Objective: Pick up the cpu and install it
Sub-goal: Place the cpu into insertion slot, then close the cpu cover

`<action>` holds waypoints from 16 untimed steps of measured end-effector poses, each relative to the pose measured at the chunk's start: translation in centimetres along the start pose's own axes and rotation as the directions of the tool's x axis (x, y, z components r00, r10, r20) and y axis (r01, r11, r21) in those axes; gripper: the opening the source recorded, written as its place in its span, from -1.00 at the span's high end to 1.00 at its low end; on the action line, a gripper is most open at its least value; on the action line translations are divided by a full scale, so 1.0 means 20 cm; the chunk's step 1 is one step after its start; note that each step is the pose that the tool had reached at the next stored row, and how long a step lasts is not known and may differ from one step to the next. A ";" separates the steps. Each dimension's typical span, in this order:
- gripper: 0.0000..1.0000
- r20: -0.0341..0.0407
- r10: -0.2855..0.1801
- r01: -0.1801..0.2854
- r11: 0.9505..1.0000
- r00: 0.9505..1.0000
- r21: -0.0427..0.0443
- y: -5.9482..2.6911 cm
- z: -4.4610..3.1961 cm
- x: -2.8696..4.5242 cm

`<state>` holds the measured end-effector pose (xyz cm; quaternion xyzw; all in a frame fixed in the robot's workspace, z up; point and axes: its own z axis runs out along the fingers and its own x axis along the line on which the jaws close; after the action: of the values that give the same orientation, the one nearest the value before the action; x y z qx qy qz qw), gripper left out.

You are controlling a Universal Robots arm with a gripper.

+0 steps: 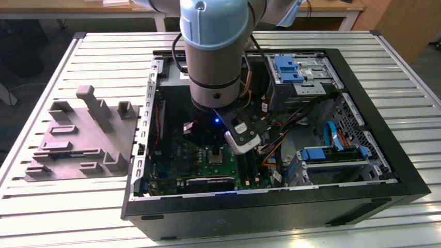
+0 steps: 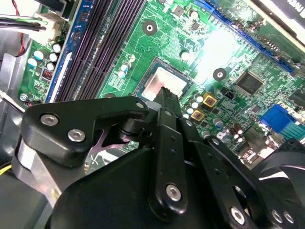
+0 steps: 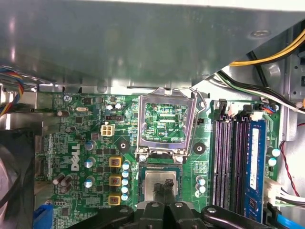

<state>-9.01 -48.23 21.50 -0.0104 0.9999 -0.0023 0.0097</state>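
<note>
CPU (image 3: 161,182) sat flat in its socket on the green motherboard (image 3: 76,143), directly under the gripper (image 3: 164,192). Fingertips were together on its top, hiding part of it. Socket frame (image 3: 167,125) stood flipped open just beyond the tips. In the exterior view the arm (image 1: 215,57) blocked part of the case (image 1: 386,170) interior.

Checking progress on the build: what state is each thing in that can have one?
cpu: lying flat in the socket, silvery top up.
socket frame: flipped open, standing up behind the cpu.
end effector: fingers together, tips at the cpu's top.
memory slots: one filled, the others empty.
computer case: on its side, side panel off.
grey fixture: on the table beside the case, holding a memory stick.
</note>
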 end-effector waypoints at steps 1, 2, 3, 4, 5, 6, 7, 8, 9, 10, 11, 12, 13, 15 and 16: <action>0.79 0.000 0.000 0.000 1.000 1.000 0.000 0.000 -0.001 0.000; 0.79 0.000 0.000 0.000 1.000 1.000 0.000 0.000 -0.002 0.000; 0.79 0.000 0.000 0.000 1.000 1.000 0.000 0.000 -0.003 0.000; 0.79 0.000 0.000 0.000 1.000 1.000 0.000 0.000 -0.003 0.000; 0.79 0.000 0.000 0.000 1.000 1.000 0.000 0.000 -0.005 0.000; 0.79 0.000 0.000 0.000 1.000 1.000 0.000 0.000 -0.006 0.000; 0.79 0.000 0.000 0.000 1.000 1.000 0.000 0.000 -0.006 0.000; 0.79 0.000 0.000 0.000 1.000 1.000 0.000 0.000 -0.008 0.000; 0.79 0.000 0.000 0.000 1.000 1.000 0.000 0.000 -0.010 0.000; 0.79 0.000 0.000 0.000 1.000 1.000 0.000 0.000 -0.011 0.000; 0.79 0.000 0.000 0.000 1.000 1.000 0.000 0.000 -0.012 0.000; 0.79 0.000 0.000 0.000 1.000 1.000 0.000 0.000 -0.013 0.000; 0.79 0.000 0.000 0.000 1.000 1.000 0.000 0.000 -0.014 0.000; 0.79 0.000 0.000 0.000 1.000 1.000 0.000 0.000 -0.015 0.000; 0.79 0.000 0.000 0.000 1.000 1.000 0.000 0.000 -0.016 0.000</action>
<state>-9.01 -48.23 21.82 -0.0103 0.9999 -0.0023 0.0097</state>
